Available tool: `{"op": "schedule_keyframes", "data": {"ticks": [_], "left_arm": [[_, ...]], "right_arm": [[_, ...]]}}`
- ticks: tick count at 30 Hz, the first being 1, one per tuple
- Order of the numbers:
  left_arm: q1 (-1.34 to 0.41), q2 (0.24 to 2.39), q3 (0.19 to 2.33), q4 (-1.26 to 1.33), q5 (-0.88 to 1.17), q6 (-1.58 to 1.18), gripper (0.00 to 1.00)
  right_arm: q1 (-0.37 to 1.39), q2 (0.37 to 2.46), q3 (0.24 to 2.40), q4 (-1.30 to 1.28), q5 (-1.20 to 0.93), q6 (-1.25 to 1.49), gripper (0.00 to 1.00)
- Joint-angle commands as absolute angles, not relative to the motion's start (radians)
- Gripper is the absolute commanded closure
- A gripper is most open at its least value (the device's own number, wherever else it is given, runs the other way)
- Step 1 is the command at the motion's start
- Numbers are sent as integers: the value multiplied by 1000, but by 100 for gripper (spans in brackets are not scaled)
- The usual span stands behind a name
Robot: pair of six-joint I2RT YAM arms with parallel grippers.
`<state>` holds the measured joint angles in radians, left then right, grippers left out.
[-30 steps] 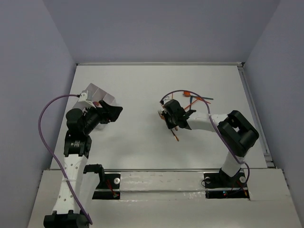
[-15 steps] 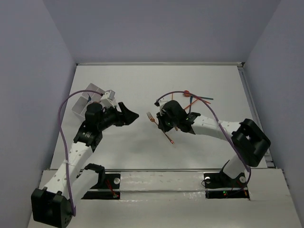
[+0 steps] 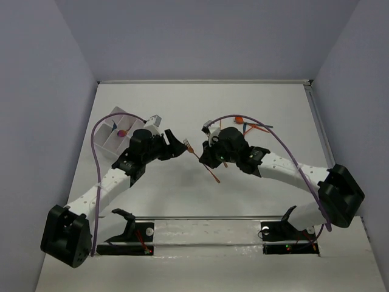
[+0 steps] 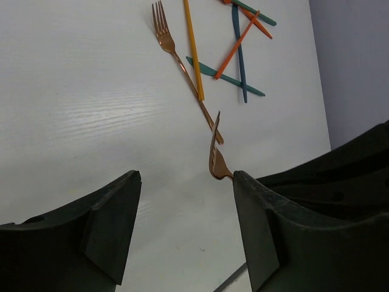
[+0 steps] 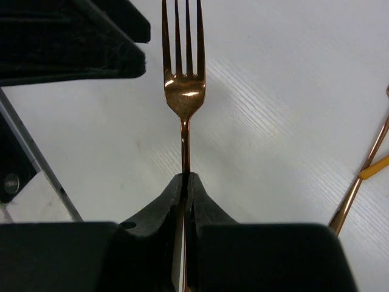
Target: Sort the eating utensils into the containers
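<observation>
Utensils [image 4: 238, 48] on white table [image 3: 182, 103], lavender walls [image 3: 200, 36]

My right gripper [image 5: 186, 182] is matte black. The fork [image 5: 184, 91] in it is shiny copper with bright glints. My left gripper [image 4: 185, 179] is the same black. The tabletop [image 4: 79, 91] is white with faint, fine grain lines. On it lie a copper second fork [image 4: 176, 55], a yellow stick [image 4: 192, 48], an orange stick [image 4: 238, 44], a teal stick [image 4: 225, 76] and a dark blue stick [image 4: 238, 61]. The tray [image 3: 109, 121] is translucent white. The walls [image 3: 36, 91] are pale lavender-grey.
</observation>
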<state>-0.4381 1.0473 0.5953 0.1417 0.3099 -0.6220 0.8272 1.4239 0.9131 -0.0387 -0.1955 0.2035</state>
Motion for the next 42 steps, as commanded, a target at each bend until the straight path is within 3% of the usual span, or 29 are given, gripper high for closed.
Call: {"op": "schedule_keyframes", "data": {"ticks": [1, 16, 18, 19, 22, 24, 26, 28, 29, 31, 33, 42], "left_arm": [[-442, 1089, 624, 282, 270, -647, 31], [-482, 1193, 633, 413, 279, -663, 57], [-491, 1218, 644, 397, 284, -650, 66], [-491, 1218, 650, 387, 284, -649, 77], [-491, 1204, 655, 370, 256, -644, 93], [-491, 1187, 669, 338, 220, -634, 94], [-491, 1174, 680, 310, 192, -620, 94], [-491, 1148, 699, 263, 146, -609, 94], [-491, 1129, 721, 217, 102, -591, 94], [-491, 1105, 750, 160, 54, -569, 94], [-491, 1051, 781, 67, -47, -537, 94], [-388, 894, 1038, -319, -467, -384, 94]], "right_arm": [[839, 1385, 896, 44, -244, 216, 93], [839, 1390, 864, 92, -287, 233, 93], [839, 1396, 864, 92, -285, 233, 93], [839, 1397, 864, 94, -285, 233, 93], [839, 1397, 859, 98, -275, 236, 93], [839, 1397, 858, 100, -270, 238, 91], [839, 1394, 856, 104, -267, 239, 86], [839, 1388, 853, 110, -264, 245, 64], [839, 1376, 847, 112, -262, 247, 45], [839, 1358, 841, 117, -259, 253, 33], [839, 1313, 827, 121, -244, 259, 24], [839, 1124, 739, 178, -91, 322, 5]]}}
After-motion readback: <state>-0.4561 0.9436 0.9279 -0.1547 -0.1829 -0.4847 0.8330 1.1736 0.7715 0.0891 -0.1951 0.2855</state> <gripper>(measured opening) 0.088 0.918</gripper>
